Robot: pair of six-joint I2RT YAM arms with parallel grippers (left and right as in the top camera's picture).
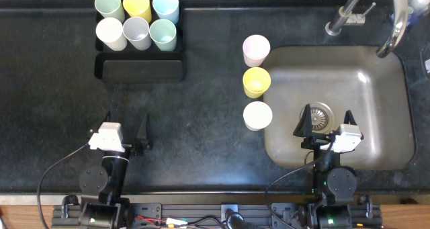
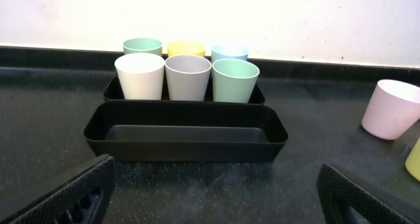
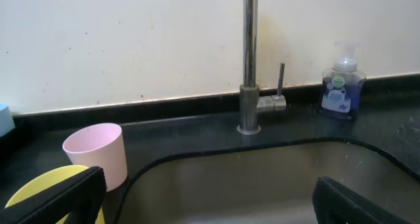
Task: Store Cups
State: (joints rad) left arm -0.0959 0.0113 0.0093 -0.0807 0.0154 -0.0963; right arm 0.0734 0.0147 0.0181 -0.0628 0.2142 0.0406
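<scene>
Just ahead of my left hand [image 1: 126, 123], fingers apart, the empty tray [image 2: 187, 152] waits for three loose cups [image 1: 256, 81] beside my right hand [image 1: 326, 121], also apart.

No legible text anywhere; the soap bottle [image 3: 341, 86] near the tap [image 3: 248, 66] has print too small to read.

Black end effectors [image 1: 126, 123], white housings [image 1: 107, 136], cables [image 1: 40, 187]
</scene>
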